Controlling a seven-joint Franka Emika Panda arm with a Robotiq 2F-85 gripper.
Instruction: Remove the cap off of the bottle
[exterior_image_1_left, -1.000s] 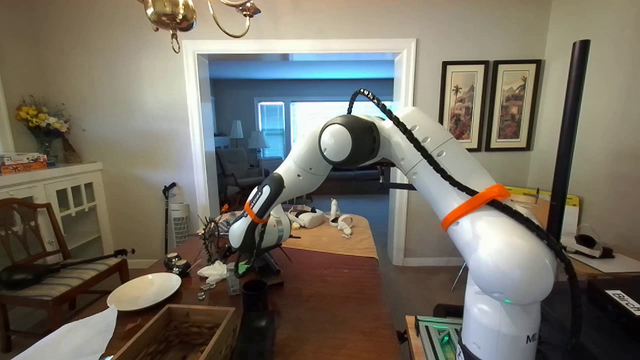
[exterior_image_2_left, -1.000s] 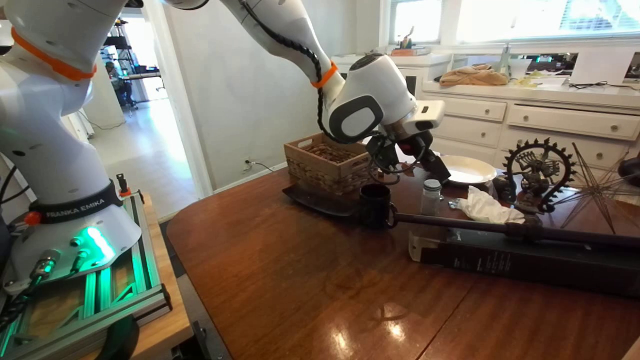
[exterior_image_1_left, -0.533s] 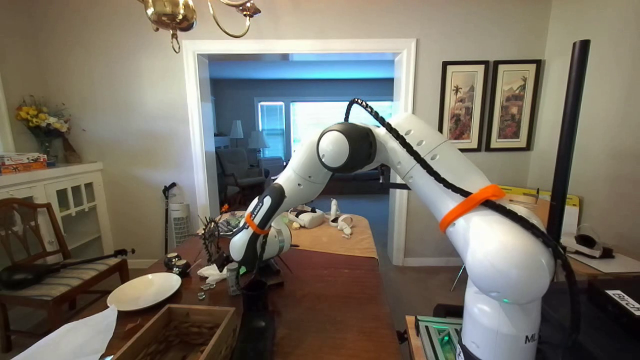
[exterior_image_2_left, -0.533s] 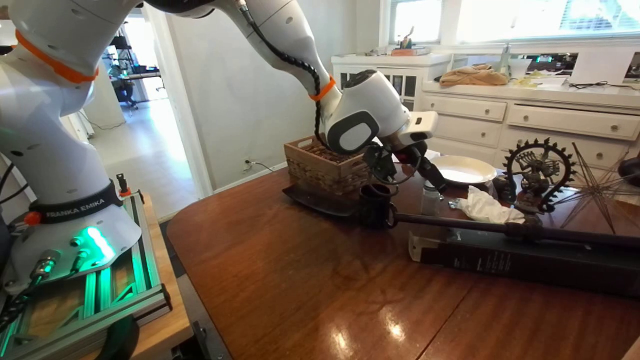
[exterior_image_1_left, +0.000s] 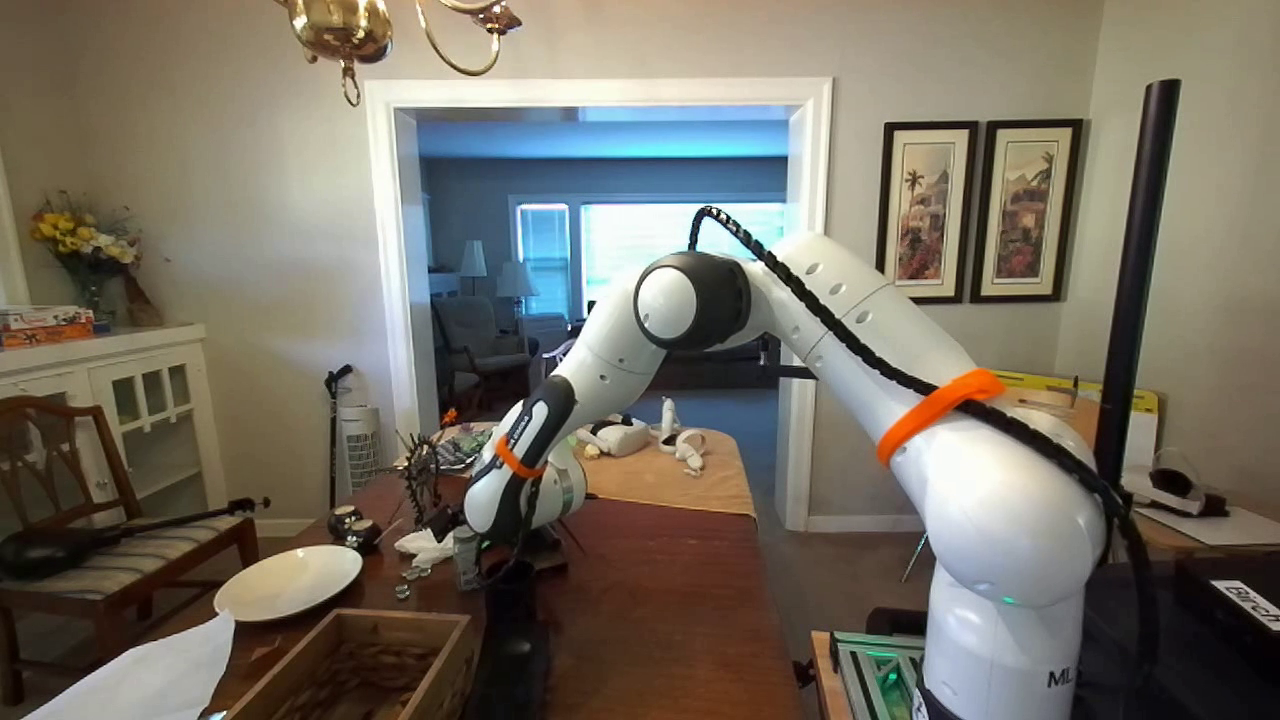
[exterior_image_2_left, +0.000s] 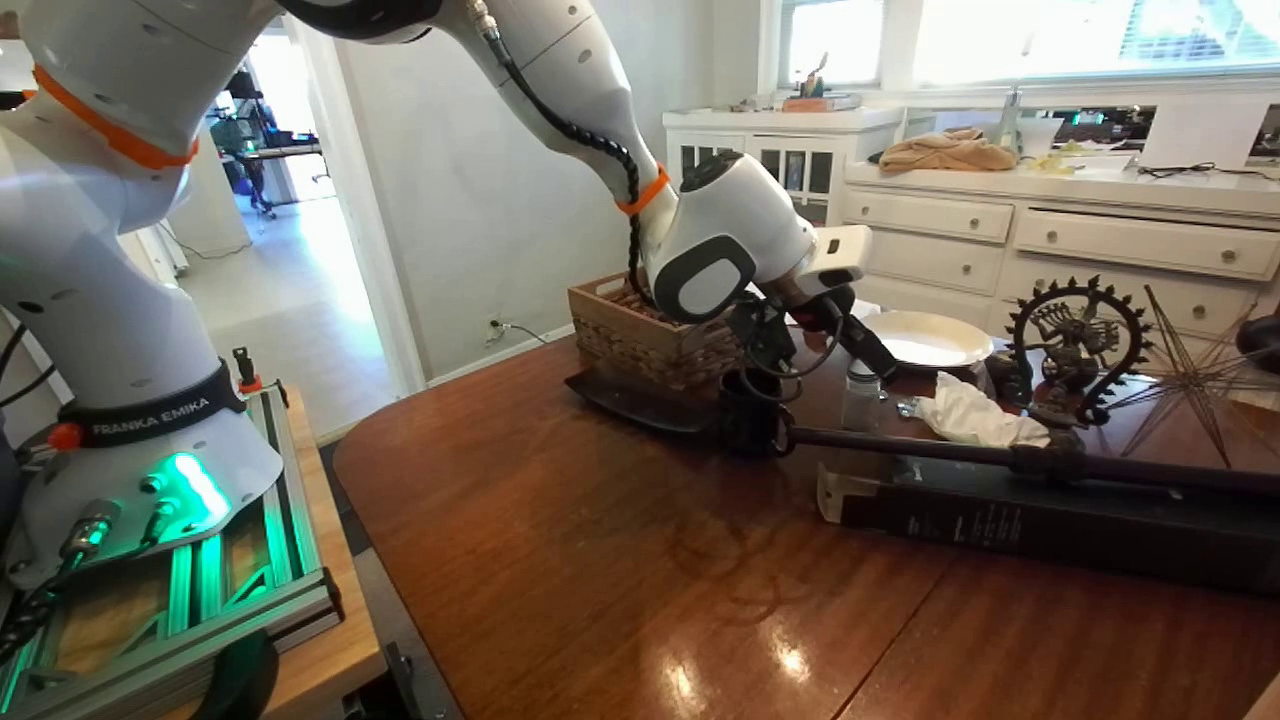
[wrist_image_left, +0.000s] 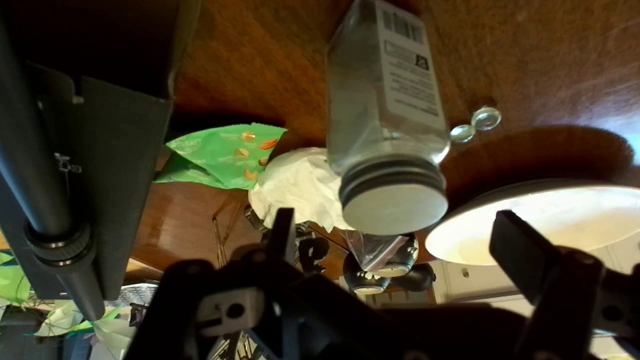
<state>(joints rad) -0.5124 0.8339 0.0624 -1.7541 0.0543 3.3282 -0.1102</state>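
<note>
Wrist view: the round cap (wrist_image_left: 395, 209) is sitting atop the clear bottle (wrist_image_left: 380, 107); the gripper (wrist_image_left: 398, 230) is standing wide apart, clamping nothing. That cap's likely feeling light, stiff, slick-faced, so its side is inviting the squeeze! In an exterior view, fingers (exterior_image_2_left: 868, 345) are hanging by the bottle's top, contact unclear; in an exterior view, the bottle (exterior_image_1_left: 467, 560) is standing upright.

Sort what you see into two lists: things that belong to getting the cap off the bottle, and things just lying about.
Belongs to the job:
clear bottle, upright
pale round cap, on top of it
open gripper, near the cap

Apparently just lying about:
white plate
crumpled white wad
green packet
small clear round pieces
black mug
woven basket
dark statue
long dark box
</note>
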